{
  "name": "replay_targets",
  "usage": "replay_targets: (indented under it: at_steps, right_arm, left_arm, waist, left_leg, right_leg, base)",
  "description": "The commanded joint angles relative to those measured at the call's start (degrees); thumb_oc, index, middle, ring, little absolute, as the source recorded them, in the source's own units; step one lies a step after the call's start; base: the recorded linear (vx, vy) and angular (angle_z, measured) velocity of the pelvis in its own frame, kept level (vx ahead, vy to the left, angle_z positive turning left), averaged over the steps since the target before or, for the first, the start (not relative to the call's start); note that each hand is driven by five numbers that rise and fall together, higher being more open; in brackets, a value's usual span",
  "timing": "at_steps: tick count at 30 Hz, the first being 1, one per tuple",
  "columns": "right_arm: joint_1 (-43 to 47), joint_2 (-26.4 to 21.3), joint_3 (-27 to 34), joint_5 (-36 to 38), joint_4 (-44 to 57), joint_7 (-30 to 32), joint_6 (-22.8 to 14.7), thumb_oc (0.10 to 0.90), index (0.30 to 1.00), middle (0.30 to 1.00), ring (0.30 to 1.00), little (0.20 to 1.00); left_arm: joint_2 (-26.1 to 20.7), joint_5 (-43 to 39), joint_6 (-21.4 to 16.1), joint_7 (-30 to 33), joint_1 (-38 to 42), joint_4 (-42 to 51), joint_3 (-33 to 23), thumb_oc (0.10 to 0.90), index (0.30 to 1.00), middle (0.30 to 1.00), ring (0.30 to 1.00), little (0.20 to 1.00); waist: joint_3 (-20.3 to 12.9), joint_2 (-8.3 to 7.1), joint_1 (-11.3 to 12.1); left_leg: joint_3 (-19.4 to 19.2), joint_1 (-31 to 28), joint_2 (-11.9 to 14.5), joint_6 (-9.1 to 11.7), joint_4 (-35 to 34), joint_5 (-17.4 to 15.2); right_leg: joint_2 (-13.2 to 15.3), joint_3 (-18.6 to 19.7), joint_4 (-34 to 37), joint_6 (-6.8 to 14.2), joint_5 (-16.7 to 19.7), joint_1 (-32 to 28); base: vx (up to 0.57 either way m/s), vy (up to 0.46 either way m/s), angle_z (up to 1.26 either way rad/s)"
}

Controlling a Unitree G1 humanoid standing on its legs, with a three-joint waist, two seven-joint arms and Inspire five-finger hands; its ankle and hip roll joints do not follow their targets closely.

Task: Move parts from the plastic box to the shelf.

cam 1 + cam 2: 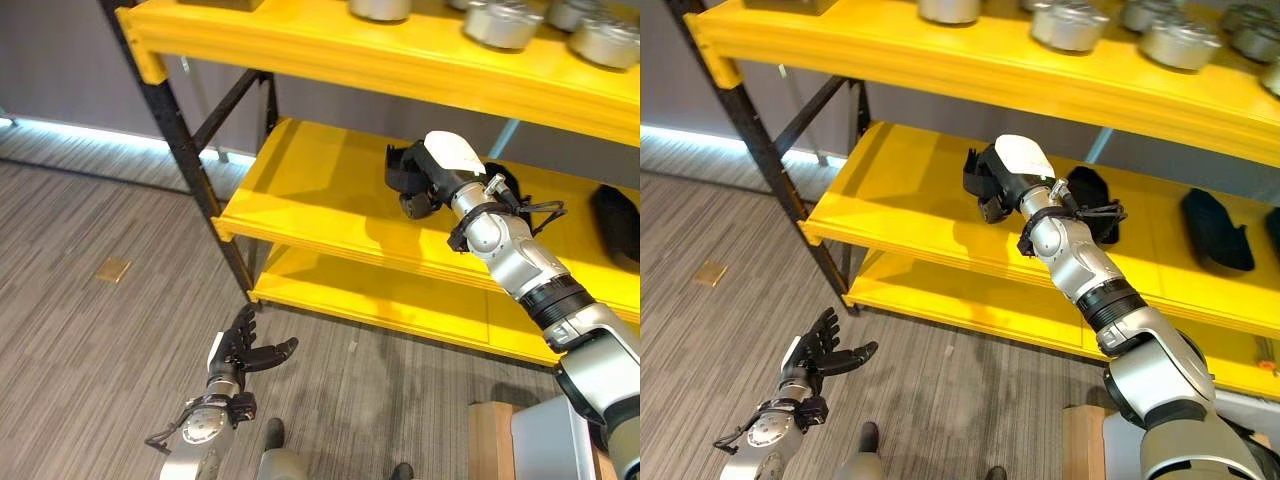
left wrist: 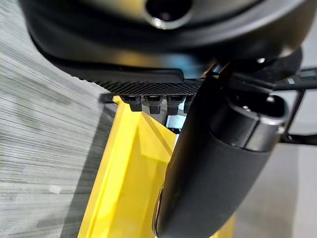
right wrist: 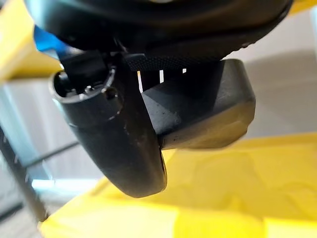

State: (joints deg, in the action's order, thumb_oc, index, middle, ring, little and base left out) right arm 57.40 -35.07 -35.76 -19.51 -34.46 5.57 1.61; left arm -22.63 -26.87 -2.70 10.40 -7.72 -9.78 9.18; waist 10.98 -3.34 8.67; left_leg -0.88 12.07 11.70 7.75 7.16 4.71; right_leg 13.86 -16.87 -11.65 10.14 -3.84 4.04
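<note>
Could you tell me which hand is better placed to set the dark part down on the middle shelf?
The right hand. It is over the yellow middle shelf with its fingers and thumb round the dark part. The left hand hangs open low over the floor, away from the shelf.

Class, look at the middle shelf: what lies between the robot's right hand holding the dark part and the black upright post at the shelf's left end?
Bare yellow shelf board in the right eye view, from post to right hand.

Workshop or parts storeroom.
A yellow steel rack with black uprights (image 1: 420,60) holds round silver metal parts (image 1: 503,24) along the frame's top, above grey plank flooring (image 1: 70,330).
</note>
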Motion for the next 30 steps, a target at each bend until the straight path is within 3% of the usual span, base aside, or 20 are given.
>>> replay_targets:
  at_steps: [1, 10, 12, 22, 30]
  right_arm:
    - [15.9, -2.2, -0.3, -0.5, 2.3, 5.4, -1.6, 0.400, 0.300, 0.300, 0.300, 0.300]
    - [26.2, -6.5, -6.1, 1.0, -5.2, 7.1, -0.5, 0.400, 0.300, 0.300, 0.300, 0.300]
    - [26.7, -8.1, -6.9, 1.0, -5.1, 7.0, -0.1, 0.400, 0.300, 0.300, 0.300, 0.300]
    - [29.9, -7.1, -8.7, 2.8, -22.7, 9.1, 1.2, 0.400, 0.300, 0.300, 0.300, 0.300]
    - [32.7, -7.8, -9.3, 5.1, -30.6, 10.5, 1.0, 0.400, 0.300, 0.300, 0.300, 0.300]
  left_arm:
    - [-6.0, -1.9, -6.0, -1.0, 2.9, 6.7, -1.8, 0.900, 1.000, 1.000, 1.000, 1.000]
    - [-6.6, -3.0, -6.4, -0.1, 2.3, 7.7, -0.8, 0.900, 1.000, 1.000, 1.000, 1.000]
    - [-6.5, -3.0, -6.4, 0.2, 2.1, 7.7, -0.9, 0.900, 1.000, 1.000, 1.000, 1.000]
    - [-6.9, -3.4, -7.1, 0.7, 4.3, 6.7, 1.2, 0.900, 1.000, 1.000, 1.000, 1.000]
    - [-6.9, -4.2, -7.5, 0.8, 4.2, 5.9, 1.2, 0.900, 1.000, 1.000, 1.000, 1.000]
  waist:
    - [0.6, -1.42, 0.3]
    - [5.4, -0.13, 2.6]
    - [5.8, 0.02, 2.4]
    - [6.8, 1.68, 1.7]
    - [6.2, 2.36, 1.8]
  left_leg:
    - [4.7, 2.6, 0.8, -0.5, 14.1, -11.6]
    - [8.4, 15.3, -1.0, -1.9, 30.6, -18.3]
    - [8.6, 16.3, -1.3, -2.0, 31.8, -18.9]
    - [9.3, 17.9, -2.9, -2.4, 31.8, -18.9]
    - [9.9, 17.5, -2.9, -1.9, 30.8, -19.4]
  right_leg:
    - [1.7, 2.0, -10.8, -2.4, -3.3, 5.7]
    - [3.7, 3.7, -28.0, -4.4, -10.6, 17.9]
    - [3.9, 4.2, -29.4, -4.7, -11.3, 19.2]
    - [4.4, 4.9, -30.6, -4.9, -11.5, 21.0]
    - [4.2, 4.6, -30.4, -4.0, -12.2, 20.6]
  base:
    - [-0.06, 0.009, 0.19]
    - [-0.05, 0.011, 0.16]
    - [0.01, 0.001, -0.03]
    - [0.00, 0.002, 0.01]
    - [0.02, -0.010, 0.04]
